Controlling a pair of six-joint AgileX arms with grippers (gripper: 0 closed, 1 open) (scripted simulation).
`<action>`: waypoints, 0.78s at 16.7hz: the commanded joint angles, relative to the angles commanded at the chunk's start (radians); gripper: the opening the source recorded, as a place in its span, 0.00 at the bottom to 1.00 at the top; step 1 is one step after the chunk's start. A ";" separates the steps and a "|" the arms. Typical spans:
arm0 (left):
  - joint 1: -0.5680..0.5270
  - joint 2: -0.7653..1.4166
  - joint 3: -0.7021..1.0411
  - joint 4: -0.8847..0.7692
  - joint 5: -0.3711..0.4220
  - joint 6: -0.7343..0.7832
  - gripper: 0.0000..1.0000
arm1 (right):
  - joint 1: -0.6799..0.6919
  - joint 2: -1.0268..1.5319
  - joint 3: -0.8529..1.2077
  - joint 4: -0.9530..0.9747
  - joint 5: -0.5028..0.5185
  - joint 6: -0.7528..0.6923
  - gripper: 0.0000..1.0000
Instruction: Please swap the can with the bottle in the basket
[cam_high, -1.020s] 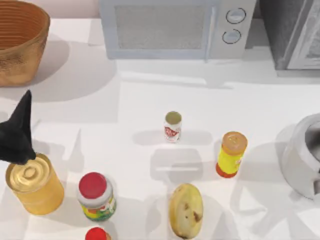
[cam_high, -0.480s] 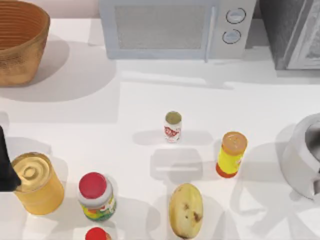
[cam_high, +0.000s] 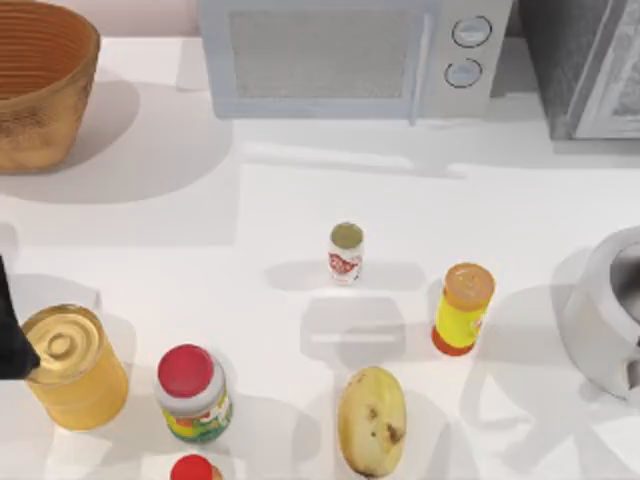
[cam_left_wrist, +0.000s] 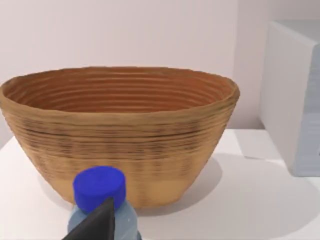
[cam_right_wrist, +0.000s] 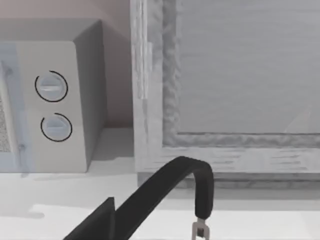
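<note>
Left claw (cam_high: 12, 335): at the worktop's (cam_high: 300, 200) left edge, touching the golden tin (cam_high: 68, 365); clamped on the bottle (cam_left_wrist: 102, 202), blue cap pointing up.
Basket: far-left corner, well beyond the tin.
Can (cam_high: 345, 252): upright mid-worktop, well right of the tin.
Right claw (cam_right_wrist: 107, 220): finger state cannot be told.

- No text, brand, number or sign can be read on anything.
- The can (cam_high: 345, 252), at centre frame in the top view, has a red-and-white label with marks too small to make out.
- The red-capped jar (cam_high: 192, 394), lower left, carries a multicoloured label, also illegible.
</note>
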 joint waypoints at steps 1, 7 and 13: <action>0.012 0.029 0.000 0.027 0.001 0.000 1.00 | 0.000 0.000 0.000 0.000 0.000 0.000 1.00; 0.134 0.377 0.010 0.334 0.047 0.007 1.00 | 0.000 0.000 0.000 0.000 0.000 0.000 1.00; 0.284 0.914 0.034 0.798 0.155 0.029 1.00 | 0.000 0.000 0.000 0.000 0.000 0.000 1.00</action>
